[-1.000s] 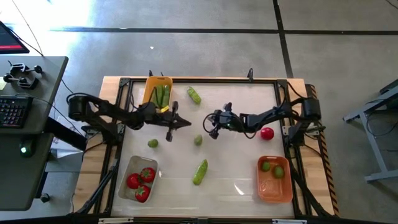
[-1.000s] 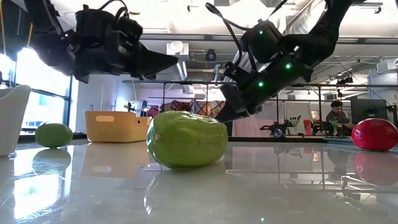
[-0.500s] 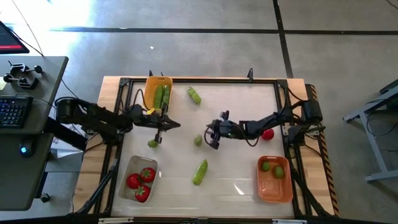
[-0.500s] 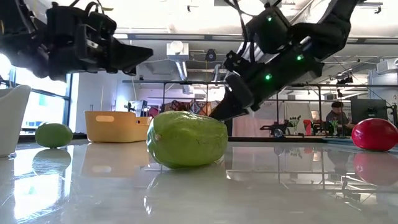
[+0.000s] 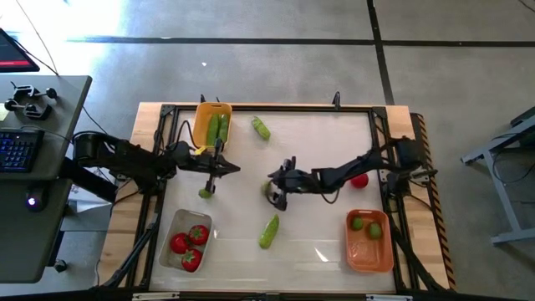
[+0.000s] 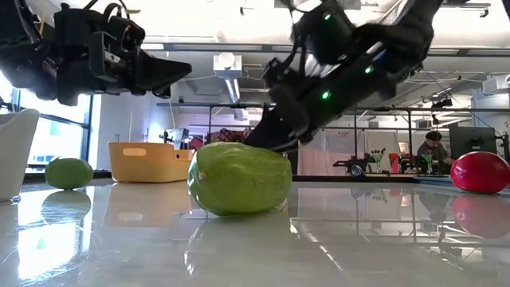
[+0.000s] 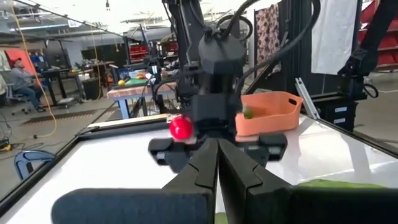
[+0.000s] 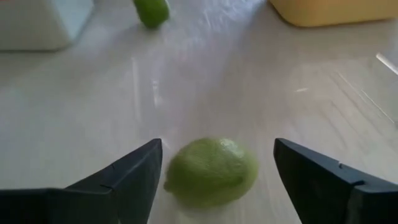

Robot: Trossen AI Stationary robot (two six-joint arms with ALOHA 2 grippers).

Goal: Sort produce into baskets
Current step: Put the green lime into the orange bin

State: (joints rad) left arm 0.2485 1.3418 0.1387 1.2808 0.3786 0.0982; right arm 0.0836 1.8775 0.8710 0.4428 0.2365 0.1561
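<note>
My right gripper (image 8: 217, 147) is open and slants down over a green lime (image 8: 211, 172) at mid-table. One finger stands on each side of the lime, and the lime rests on the table (image 5: 318, 138). My left gripper (image 5: 234, 168) is shut and level, holding nothing, near the yellow basket (image 5: 201, 117) with its cucumbers. Loose on the table lie a second lime (image 5: 205, 193), a cucumber (image 5: 268, 232), another cucumber (image 5: 262, 128) and a red tomato (image 5: 360, 179). Tomatoes fill the clear basket (image 5: 170, 230). The orange basket (image 5: 368, 255) holds limes.
The yellow basket stands at the far left, the clear basket at the near left, the orange basket at the near right. In the low view the near cucumber (image 6: 239, 178) hides my right gripper's fingertips. A person (image 6: 434, 147) sits in the room beyond the table.
My right gripper has gone toward the table's left and near edge, to the mid-table lime, and has opened. My left gripper has drawn back toward the table's left edge, still shut. No produce has moved.
</note>
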